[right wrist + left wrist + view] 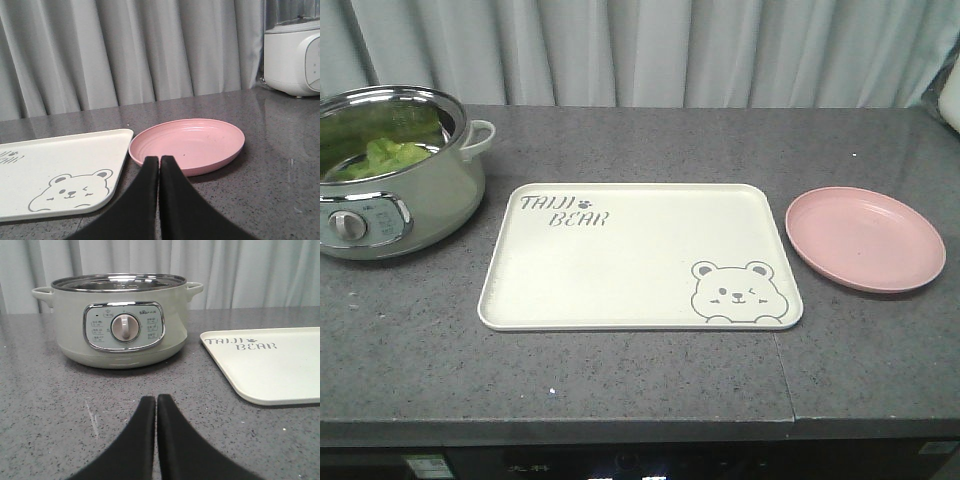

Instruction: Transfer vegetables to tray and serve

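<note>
Lettuce leaf [386,156] inside pot [70,327], ahead of pressed-together left fingers [132,445], not touching

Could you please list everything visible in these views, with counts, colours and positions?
pale-green electric pot with steel rim: one, counter's far left.
ruffled green lettuce: count unclear, bright green, inside the pot.
cream rectangular plastic tray with bear print: one, centre, nothing on it.
round pink plate: one, right of the tray, empty.
white appliance: one, far right, partly cut off.
grey speckled countertop: one, under everything.
grey curtain: one, behind.
left tool: one, black, shut, facing the pot.
right tool: one, black, shut, facing the plate.
</note>
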